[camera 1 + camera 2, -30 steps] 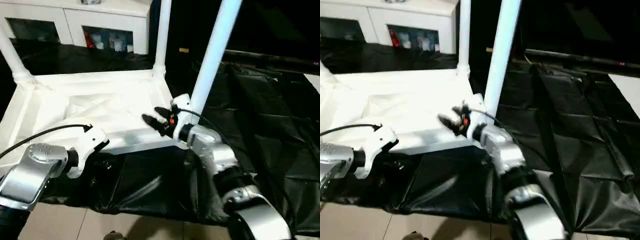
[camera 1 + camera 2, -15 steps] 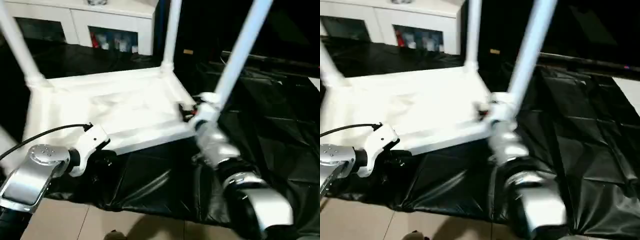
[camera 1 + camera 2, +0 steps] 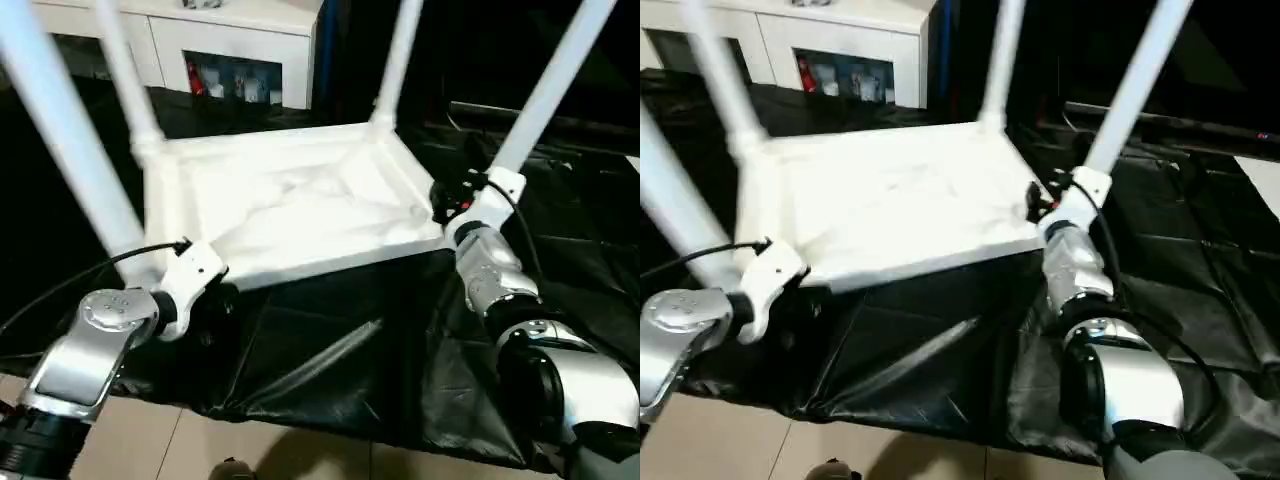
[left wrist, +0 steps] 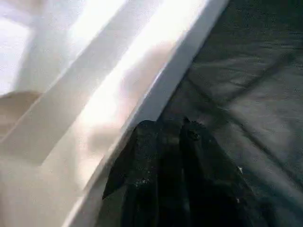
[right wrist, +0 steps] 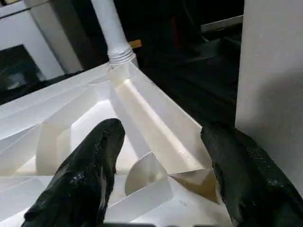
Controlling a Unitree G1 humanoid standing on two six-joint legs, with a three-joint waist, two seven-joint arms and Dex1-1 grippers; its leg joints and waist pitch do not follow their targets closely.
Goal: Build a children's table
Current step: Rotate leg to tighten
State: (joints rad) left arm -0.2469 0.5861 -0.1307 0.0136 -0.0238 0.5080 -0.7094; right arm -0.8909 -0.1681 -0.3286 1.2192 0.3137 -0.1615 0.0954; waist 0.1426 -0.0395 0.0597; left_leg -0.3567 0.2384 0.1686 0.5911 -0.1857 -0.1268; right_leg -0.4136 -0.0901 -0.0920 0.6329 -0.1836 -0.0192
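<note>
Four legs [image 3: 62, 150] cut off above.

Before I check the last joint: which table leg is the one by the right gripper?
The white table top lies upside down on black sheeting, four white legs standing up from its corners. Take the near corner on the robot's right: that leg rises beside the open right gripper, leaning rightward.
</note>
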